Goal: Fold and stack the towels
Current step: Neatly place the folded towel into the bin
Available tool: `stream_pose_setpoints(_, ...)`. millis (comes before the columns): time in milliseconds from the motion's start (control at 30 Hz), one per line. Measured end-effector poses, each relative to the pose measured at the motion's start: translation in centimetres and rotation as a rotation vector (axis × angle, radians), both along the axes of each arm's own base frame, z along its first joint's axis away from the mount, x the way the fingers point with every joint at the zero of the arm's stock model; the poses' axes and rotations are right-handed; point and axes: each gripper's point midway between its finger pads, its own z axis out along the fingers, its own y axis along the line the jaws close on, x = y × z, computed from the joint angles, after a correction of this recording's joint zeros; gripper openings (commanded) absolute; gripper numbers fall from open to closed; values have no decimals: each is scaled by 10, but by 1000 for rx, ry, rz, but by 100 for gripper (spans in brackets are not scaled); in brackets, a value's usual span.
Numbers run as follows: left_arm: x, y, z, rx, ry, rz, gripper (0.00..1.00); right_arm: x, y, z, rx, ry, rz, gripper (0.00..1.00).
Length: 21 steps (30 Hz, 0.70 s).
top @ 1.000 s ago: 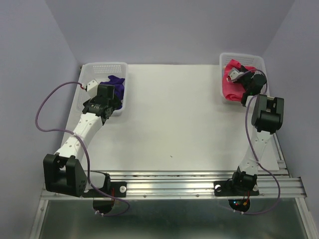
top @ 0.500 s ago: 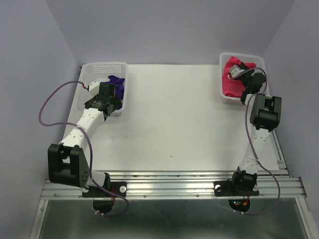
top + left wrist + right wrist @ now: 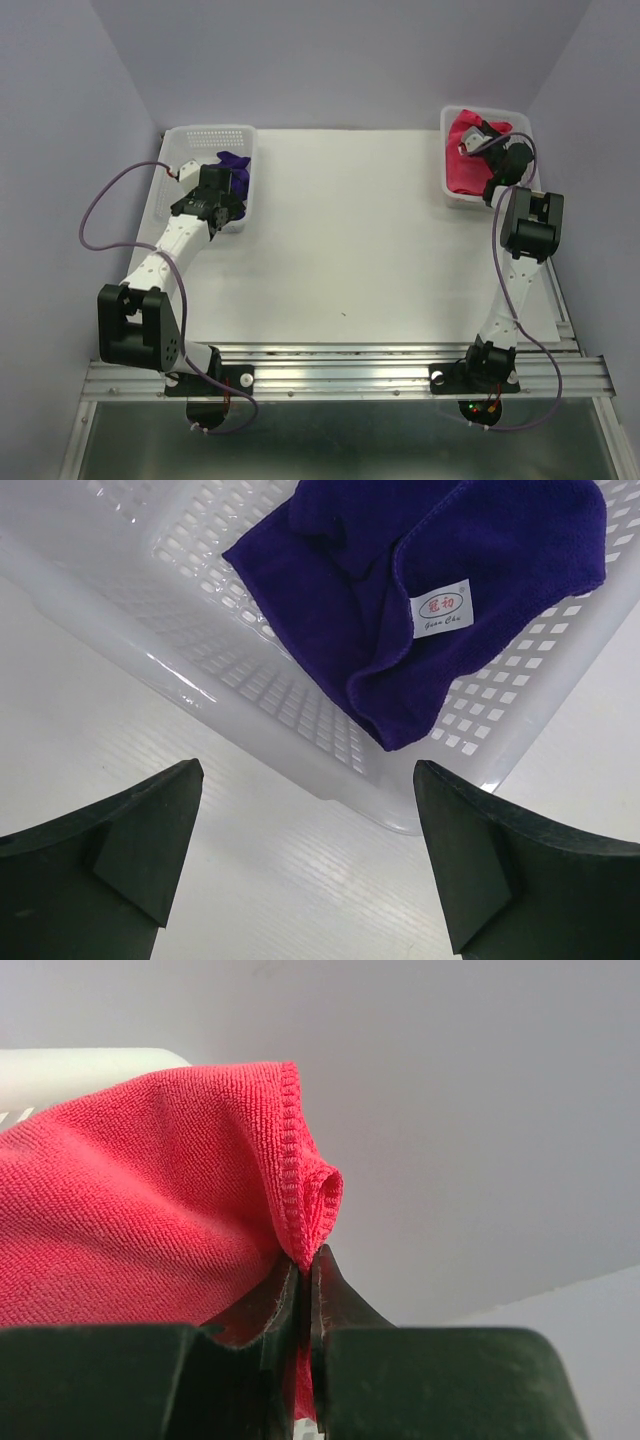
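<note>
towels in view: 2 | purple towel point(image 3: 350, 560): 1, crumpled in left basket point(image 3: 205, 133), 1 white tag point(image 3: 440, 608) up | pink towel point(image 3: 130, 1190): 1, in right basket point(image 3: 482, 112) | left gripper point(image 3: 308, 780): spread wide, empty, by left basket's near rim | right gripper point(image 3: 305, 1260): pinching pink towel's hem | baskets: 2, at far corners of table point(image 3: 350, 220)

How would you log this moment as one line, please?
left gripper: open, near white basket holding purple towel | right gripper: shut on pink towel edge | stage: towel pickup
</note>
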Motion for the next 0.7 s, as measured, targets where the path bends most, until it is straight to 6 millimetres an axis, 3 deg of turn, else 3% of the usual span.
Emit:
stream_pose_setpoints(67, 0, 0, -2, 0, 7, 0, 99, 2, 0, 4, 4, -7, 1, 11)
stream_pose_setpoints(133, 0, 0, -4, -1, 14, -1, 99, 2, 0, 6, 5, -11, 2, 21)
stream_pose_setpoints(267, 1, 0, -6, -3, 19, -4, 99, 2, -1, 5, 9, -9, 1, 78)
stream_pose_setpoints(300, 1, -1, -6, -4, 18, -5, 99, 2, -1, 6, 6, -10, 0, 84)
stream_pose_setpoints(333, 1, -1, -6, -4, 19, -6, 99, 2, -1, 6, 10, -9, 0, 100)
stream_pose_setpoints(700, 7, -9, 0, -39, -6, -35, 99, -6, 0, 6, 47, -21, -5, 100)
